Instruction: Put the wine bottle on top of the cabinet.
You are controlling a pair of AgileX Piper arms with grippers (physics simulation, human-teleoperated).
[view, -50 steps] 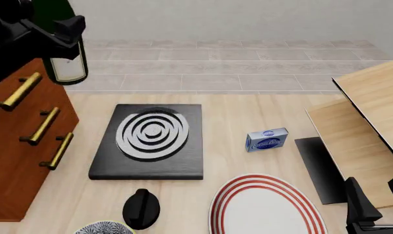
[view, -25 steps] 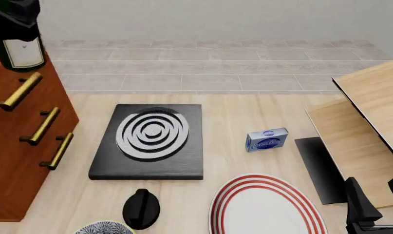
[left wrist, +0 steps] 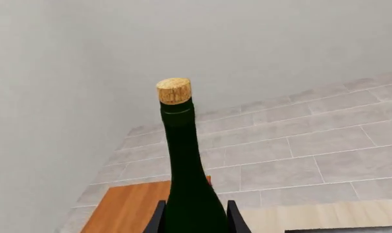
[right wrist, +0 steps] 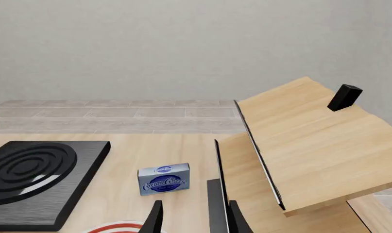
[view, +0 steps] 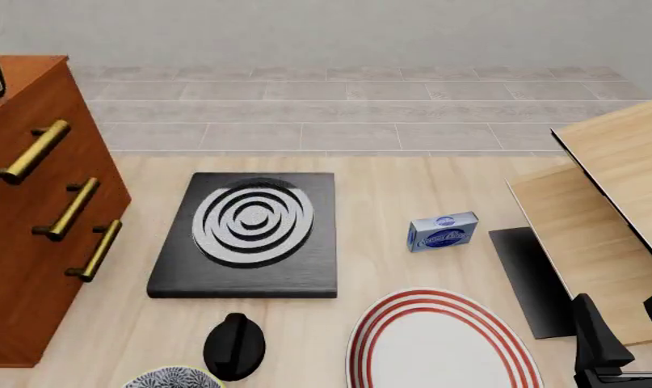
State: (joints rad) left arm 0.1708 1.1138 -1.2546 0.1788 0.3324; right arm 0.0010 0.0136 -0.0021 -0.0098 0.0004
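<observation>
The left hand (left wrist: 194,221) grips the wine bottle (left wrist: 184,165) high on its body, one dark finger showing on each side of the green glass, and the bottle stands upright with its cork uppermost. In the front view only a sliver of the bottle shows at the far left edge, over the top of the cabinet (view: 35,210); whether its base rests on the wood or hangs just above it I cannot tell. To finish well, I judge the hand should lower the bottle straight down, keep it vertical until the base sits flat and well in from the cabinet's edge, then part the fingers gently and draw away without brushing the neck, since so tall and slim a bottle would tip easily. The right hand (right wrist: 192,218) waits low at the near right of the surface (view: 390,190), its fingers a little apart and holding nothing. Between the two lie a black hob plate (view: 248,234), a small blue box (view: 443,231), a red-rimmed plate (view: 444,343) with nothing on it, and a black knob (view: 234,346). The cabinet's three drawers are closed, their contents hidden.
</observation>
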